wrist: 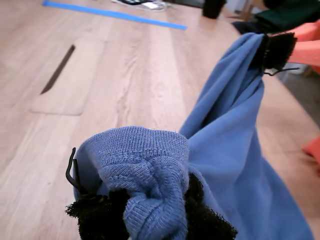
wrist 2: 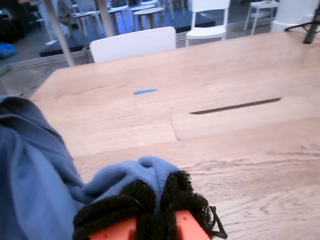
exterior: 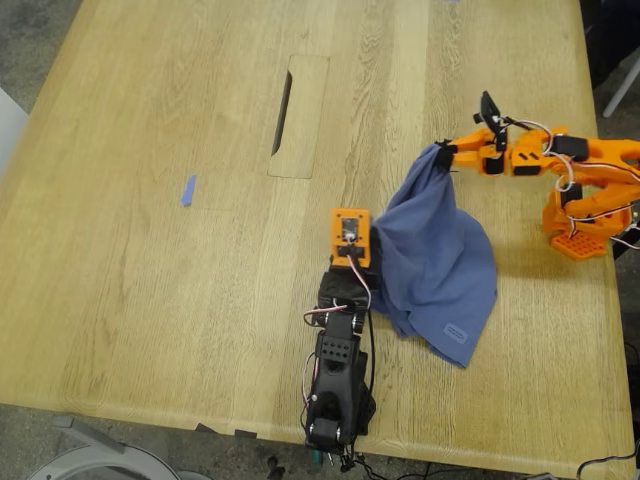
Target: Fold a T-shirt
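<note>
While the slate-blue short-sleeved cotton T-shirt (exterior: 440, 260) hangs between two arms, each gripper is closed tight on a bit of it. The first gripper (exterior: 373, 234) sits just below the middle of the exterior view, on a black arm with an orange top. Its black padded jaws are pinched on the ribbed neck edge of the shirt, which shows bunched up in the first wrist view (wrist: 145, 170). The second gripper (exterior: 445, 155) is in the upper right of the exterior view, on an orange arm. Its jaws are squeezed on another small fold of blue cloth (wrist 2: 145, 172). From there the cloth runs down to the first gripper, and the rest spills onto the light wooden table (exterior: 150, 300) toward the lower right of the exterior view. A small rectangular print or label on the shirt can be seen at its lower right in the exterior view.

A tiny blue scrap (exterior: 188, 190) lies on the table well apart from the shirt, in the left half of the exterior view. A flat wooden panel with a dark narrow slot (exterior: 283, 112) is set into the table in the upper middle of that view. Nothing lies between the shirt and these. White chairs (wrist 2: 132, 44) stand past the far table edge in the second wrist view. A long blue tape strip (wrist: 115, 14) shows far off in the first wrist view.
</note>
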{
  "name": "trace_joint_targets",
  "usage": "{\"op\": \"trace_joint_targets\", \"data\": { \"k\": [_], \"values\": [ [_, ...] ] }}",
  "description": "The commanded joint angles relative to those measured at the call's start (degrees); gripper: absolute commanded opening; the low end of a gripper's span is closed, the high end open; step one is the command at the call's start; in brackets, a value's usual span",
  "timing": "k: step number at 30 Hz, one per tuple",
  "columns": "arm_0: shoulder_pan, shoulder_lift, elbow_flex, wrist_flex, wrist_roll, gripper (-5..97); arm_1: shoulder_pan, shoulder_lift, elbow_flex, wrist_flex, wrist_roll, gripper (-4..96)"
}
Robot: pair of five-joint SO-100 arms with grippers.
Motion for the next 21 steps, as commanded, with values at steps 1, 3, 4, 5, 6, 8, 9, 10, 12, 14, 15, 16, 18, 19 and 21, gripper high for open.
{"op": "trace_joint_targets", "data": {
  "k": [1, 3, 4, 5, 6, 8, 9, 10, 12, 14, 15, 16, 18, 19, 21],
  "values": [
    [-4.7, 1.8, 1.8, -6.5, 0.6, 0, 2.9, -2.5, 0.9, -6.3, -0.1, 0.2],
    [-6.5, 0.1, 4.2, -11.2, 0.8, 0, 4.6, -5.5, 1.7, -10.4, -0.1, 0.2],
    [-7.5, -1.1, 5.4, -13.7, 0.8, 0, 5.4, -7.3, 1.7, -12.3, -0.2, 0.2],
    [-8.2, -2.5, 6.5, -16.4, 0.9, 0, 6.2, -9.2, 1.7, -14.7, -0.2, 0.2],
    [-8.9, -4.4, 7.3, -19.3, 0.9, 0, 6.9, -11.5, 1.2, -16.8, -0.3, 0.2],
    [-10.0, -8.9, 8.3, -25.0, 0.9, 0, 8.3, -16.6, -0.2, -21.4, -0.3, 0.2],
    [-10.6, -11.3, 8.3, -28.0, 1.0, 0, 8.9, -19.4, -1.2, -23.9, -0.4, 0.2],
    [-11.2, -14.1, 8.3, -31.0, 1.0, 0, 9.5, -22.3, -2.5, -26.4, -0.4, 0.2],
    [-12.2, -19.2, 7.6, -36.2, 1.0, 0, 11.0, -28.1, -5.0, -30.8, -0.4, 0.2],
    [-13.6, -24.1, 6.5, -40.9, 1.0, 0, 12.5, -34.1, -7.9, -34.7, -0.4, 0.2],
    [-14.3, -26.5, 6.0, -43.0, 1.0, 0, 13.0, -36.8, -9.7, -35.9, -0.5, 0.2],
    [-15.2, -29.1, 5.3, -45.1, 1.0, 0, 13.5, -39.6, -11.5, -37.2, -0.5, 0.2],
    [-17.0, -34.3, 3.8, -49.4, 1.1, 0, 14.8, -44.5, -14.9, -38.5, -0.6, 0.2],
    [-17.8, -36.7, 3.1, -51.4, 1.1, 0, 15.5, -46.4, -16.5, -38.9, -0.6, 0.2],
    [-19.5, -41.7, 1.4, -54.8, 1.2, 0, 17.2, -49.3, -18.7, -39.3, -0.8, 0.2]
  ]
}}
